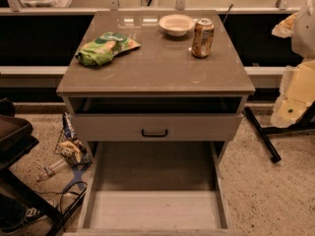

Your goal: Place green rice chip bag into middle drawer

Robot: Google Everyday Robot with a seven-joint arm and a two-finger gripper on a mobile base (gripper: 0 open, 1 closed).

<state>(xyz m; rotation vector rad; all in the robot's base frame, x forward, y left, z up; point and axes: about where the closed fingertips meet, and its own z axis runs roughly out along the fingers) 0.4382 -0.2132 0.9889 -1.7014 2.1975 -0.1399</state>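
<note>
Firstly, far left at floor level: a wire basket [71, 149] of wrappers beside the desk's leg, with a clear bottle [49, 171] lying just left of it.

Desk [157, 68]: glossy brown top, cabinet below.

Bag [106, 47]: green and crumpled, lying flat on the left rear part of the desk top, well apart from the other items there.

Drawer [155, 208]: pulled out toward the camera beneath the desk, its pale floor showing.

Drawer front [113, 127]: above the open drawer, with a black handle [154, 132] at its centre and a dark slot between it and the desk top.

Bowl [176, 24]: white, upright, at rear centre of the desk.

Can [202, 37]: orange, upright, near the bowl on its right, not touching it.

Hand [291, 104]: cream, at the right edge of view, off the desk's right side and well apart from the bag. Whether its fingers are apart or together cannot be told.
</note>
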